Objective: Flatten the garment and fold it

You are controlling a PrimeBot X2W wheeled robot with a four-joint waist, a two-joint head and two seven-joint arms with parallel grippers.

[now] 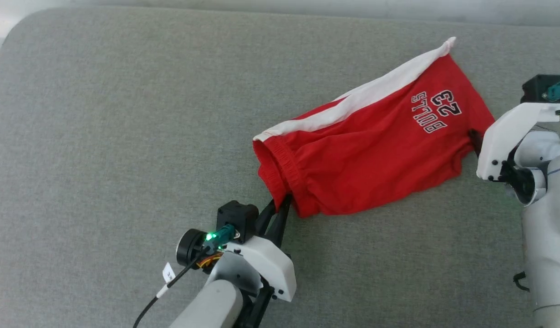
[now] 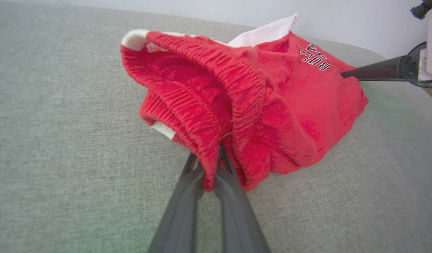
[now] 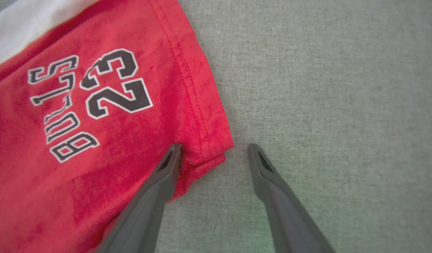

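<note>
The garment (image 1: 362, 155) is a pair of red shorts with a white side stripe and a "BULLS 23" print, lying crumpled and slanted on the grey cloth surface. My left gripper (image 1: 280, 206) is shut on the gathered waistband at its near end; in the left wrist view both fingers pinch a fold of the waistband (image 2: 210, 168). My right gripper (image 3: 214, 149) stands open at the printed leg's hem corner. One of its fingertips (image 3: 174, 151) rests on the red fabric (image 3: 96, 158) and the other is above the bare cloth. In the head view the right gripper (image 1: 475, 140) sits at the garment's right edge.
The grey cloth-covered surface (image 1: 125, 136) stretches wide to the left of and in front of the shorts. Its rounded far edge runs along the top of the head view. The right arm's white body (image 1: 539, 191) stands at the right edge.
</note>
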